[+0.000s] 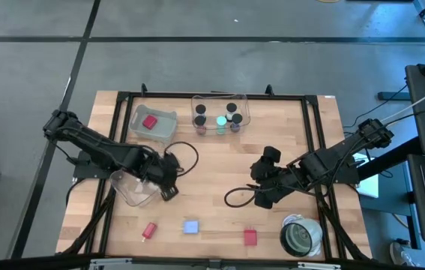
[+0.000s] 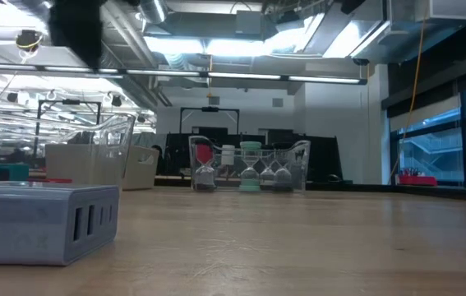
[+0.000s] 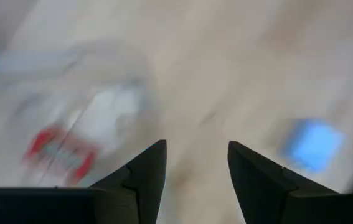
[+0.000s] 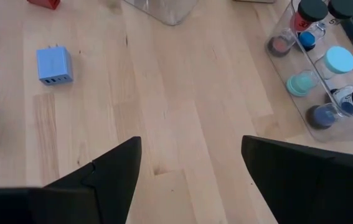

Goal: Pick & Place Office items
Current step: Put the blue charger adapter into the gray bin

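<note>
Partway through, by my read: the far clear bin is already holding a cluster of small capped cylinders and hourglass-like pieces, and the smaller clear bin beside it has one red block in it. Loose on the bare wood table near the front edge: a red item, a pale blue charger block with ports on one face, and a red cube. Those three look left to sort. Left gripper is hovering at a third clear, rounded bin, fingers parted a narrow gap, nothing between them. Right gripper is waiting mid-table, fingers spread fairly wide, empty. Bins are glossy thin-walled plastic; the blocks look like hard plastic. Grey-white open container is sitting at the front right corner.
</note>
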Robot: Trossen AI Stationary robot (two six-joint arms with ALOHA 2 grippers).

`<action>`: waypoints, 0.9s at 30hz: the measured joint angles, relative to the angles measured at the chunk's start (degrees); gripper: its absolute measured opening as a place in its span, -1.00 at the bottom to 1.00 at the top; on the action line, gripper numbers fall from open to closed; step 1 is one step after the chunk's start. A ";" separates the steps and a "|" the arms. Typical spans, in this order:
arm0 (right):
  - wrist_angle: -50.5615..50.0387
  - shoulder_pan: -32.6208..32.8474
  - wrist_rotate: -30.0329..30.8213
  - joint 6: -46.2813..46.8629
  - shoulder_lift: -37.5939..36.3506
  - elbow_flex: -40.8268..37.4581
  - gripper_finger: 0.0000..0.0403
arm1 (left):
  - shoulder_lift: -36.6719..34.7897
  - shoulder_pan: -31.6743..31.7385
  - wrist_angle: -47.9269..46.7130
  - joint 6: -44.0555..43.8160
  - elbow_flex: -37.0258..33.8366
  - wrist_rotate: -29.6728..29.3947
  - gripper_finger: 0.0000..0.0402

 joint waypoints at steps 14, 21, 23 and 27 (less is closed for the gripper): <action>0.02 0.00 0.00 0.02 -0.02 0.00 0.39 | 11.98 -11.49 40.10 20.75 -1.99 0.40 0.18; 0.07 0.00 -0.02 0.04 -0.02 0.00 0.39 | 21.03 -12.63 41.78 24.16 -2.03 0.57 0.41; 0.10 0.00 -0.22 0.15 -0.02 0.00 0.39 | 23.04 -12.61 43.61 24.62 -2.03 0.81 0.45; 0.02 0.00 -0.92 1.34 -0.02 0.00 0.39 | 25.45 -13.12 44.95 25.64 -2.03 1.66 0.49</action>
